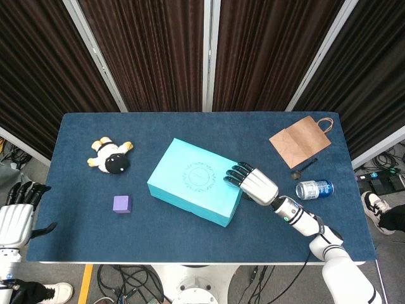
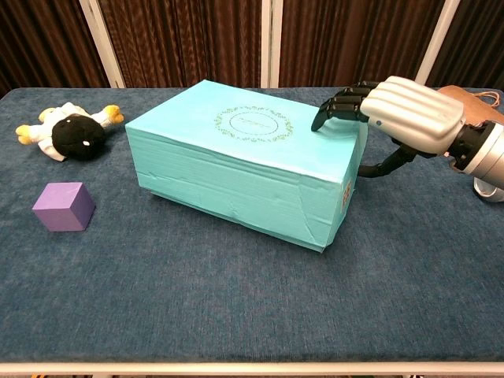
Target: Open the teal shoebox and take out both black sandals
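The teal shoebox (image 1: 193, 181) (image 2: 244, 161) lies closed in the middle of the blue table, turned at an angle. My right hand (image 1: 253, 183) (image 2: 402, 113) rests on the lid's right end, its dark fingertips (image 2: 335, 106) curled over the top and the thumb down beside the box's end wall. My left hand (image 1: 16, 212) hangs off the table's left edge, fingers apart, holding nothing. No black sandals show; the inside of the box is hidden.
A plush sheep (image 1: 111, 156) (image 2: 71, 132) and a purple cube (image 1: 122, 204) (image 2: 64, 206) sit at the left. On the right are a brown paper bag (image 1: 299, 140), a spoon (image 1: 304, 168) and a blue can (image 1: 314, 189).
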Tool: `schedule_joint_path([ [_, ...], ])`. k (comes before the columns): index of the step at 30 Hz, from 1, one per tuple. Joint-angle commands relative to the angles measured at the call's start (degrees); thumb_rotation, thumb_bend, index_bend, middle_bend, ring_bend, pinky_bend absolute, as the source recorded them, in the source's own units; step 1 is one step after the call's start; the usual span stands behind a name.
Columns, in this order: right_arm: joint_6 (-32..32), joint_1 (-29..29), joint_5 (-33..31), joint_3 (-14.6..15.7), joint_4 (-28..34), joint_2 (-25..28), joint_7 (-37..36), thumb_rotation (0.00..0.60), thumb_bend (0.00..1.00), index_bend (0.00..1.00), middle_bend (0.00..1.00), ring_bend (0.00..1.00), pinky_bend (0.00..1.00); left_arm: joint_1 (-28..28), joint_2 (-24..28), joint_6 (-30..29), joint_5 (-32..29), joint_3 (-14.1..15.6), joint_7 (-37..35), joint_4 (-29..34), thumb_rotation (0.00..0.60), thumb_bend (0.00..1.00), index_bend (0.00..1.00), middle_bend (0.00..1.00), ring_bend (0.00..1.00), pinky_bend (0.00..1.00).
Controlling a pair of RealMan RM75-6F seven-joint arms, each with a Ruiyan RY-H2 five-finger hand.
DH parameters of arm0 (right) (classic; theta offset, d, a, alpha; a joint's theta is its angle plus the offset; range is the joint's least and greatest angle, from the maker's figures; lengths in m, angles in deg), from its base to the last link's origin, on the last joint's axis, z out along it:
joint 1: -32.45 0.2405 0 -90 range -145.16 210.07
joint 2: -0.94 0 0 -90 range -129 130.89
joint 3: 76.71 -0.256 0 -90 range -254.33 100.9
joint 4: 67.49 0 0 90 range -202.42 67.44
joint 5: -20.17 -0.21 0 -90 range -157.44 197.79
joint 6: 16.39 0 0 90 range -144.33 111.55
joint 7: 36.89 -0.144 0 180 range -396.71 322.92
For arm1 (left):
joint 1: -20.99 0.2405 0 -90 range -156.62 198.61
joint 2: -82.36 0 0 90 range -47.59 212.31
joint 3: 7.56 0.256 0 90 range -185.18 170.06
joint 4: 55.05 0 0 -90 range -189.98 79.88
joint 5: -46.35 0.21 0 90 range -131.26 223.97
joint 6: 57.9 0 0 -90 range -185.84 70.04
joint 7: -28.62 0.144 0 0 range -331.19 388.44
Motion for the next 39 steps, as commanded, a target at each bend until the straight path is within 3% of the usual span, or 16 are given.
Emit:
schedule_joint_path([
  [1,1.9,-0.9,-4.3,-2.8,3.9,0.7,-9.3,0.600,0.53,0.46,0.35,0.26,0.26,-0.1,0.1,0.2,-0.1,0.0,0.1,0.1,0.600,0.00,0.19,0.17,0.07,0.05],
  [9,9.1,-0.7,-13.2,-9.6,14.5,3.8,-26.7,0.600,0.53,0.46,0.36,0.26,0.24,-0.4,0.6,0.9,-0.4,0.0,0.7,1.1,0.600,0.00,0.19,0.17,0.07,0.05],
  [14,18.5,-0.4,-19.6,-13.7,25.5,8.0,-35.6,0.600,0.53,0.46,0.36,0.26,0.21,-0.7,0.9,1.2,-0.2,0.1,0.9,1.8,0.600,0.00,0.19,0.17,0.07,0.05],
  [18,28.9,-0.1,-28.1,-19.3,36.9,12.8,-41.8,0.600,0.51,0.46,0.36,0.26,0.19,-0.7,1.3,1.3,-0.1,0.1,1.1,2.1,0.600,0.00,0.19,0.17,0.07,0.05],
  [23,39.5,1.6,-36.7,-24.5,43.2,16.4,-39.7,0.600,0.43,0.41,0.36,0.24,0.17,-0.9,1.6,1.2,0.3,0.1,1.0,2.4,0.600,0.00,0.19,0.17,0.07,0.05],
  [30,48.1,5.2,-44.8,-30.2,44.2,17.9,-34.4,0.600,0.33,0.31,0.31,0.17,0.09,-0.6,1.5,0.9,0.5,0.4,0.0,2.0,0.600,0.00,0.19,0.17,0.07,0.05],
  [39,56.6,9.6,-51.9,-32.6,43.3,19.3,-25.2,0.600,0.11,0.12,0.20,0.07,0.00,-0.7,1.1,1.4,0.1,0.5,-1.1,1.1,0.600,0.00,0.19,0.17,0.07,0.05],
])
